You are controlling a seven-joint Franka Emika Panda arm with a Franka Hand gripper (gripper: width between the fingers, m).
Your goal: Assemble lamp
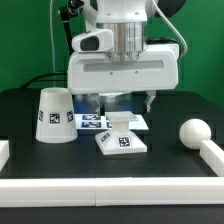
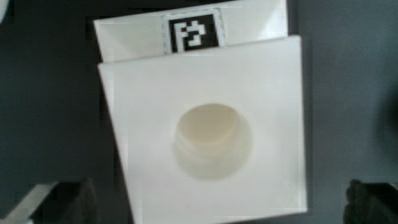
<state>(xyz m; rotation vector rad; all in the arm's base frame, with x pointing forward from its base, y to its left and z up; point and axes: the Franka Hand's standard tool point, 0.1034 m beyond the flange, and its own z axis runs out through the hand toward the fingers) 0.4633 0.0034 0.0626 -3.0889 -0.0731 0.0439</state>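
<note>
Nearest the camera, a white rail edges the black desk, probably to keep loose parts within reach. Just behind it the lamp base lies flat near the middle of the desk, slightly skewed. Its round socket faces up, which is how it must sit to take the bulb. A square tag shows on one end.

The round-headed bulb rests on the desk well apart on the exterior view's right. The cone-shaped shade stands on its wide end on the exterior view's left, tag outward. Neither has been joined to the base.

The hand hangs directly above the base with its fingers spread wide and nothing between them. In the wrist view the dark fingertips sit outside the base's two long edges, clear of them. This looks like lining up to grip or square the base.

Farther back, the marker board lies flat beneath the arm.
</note>
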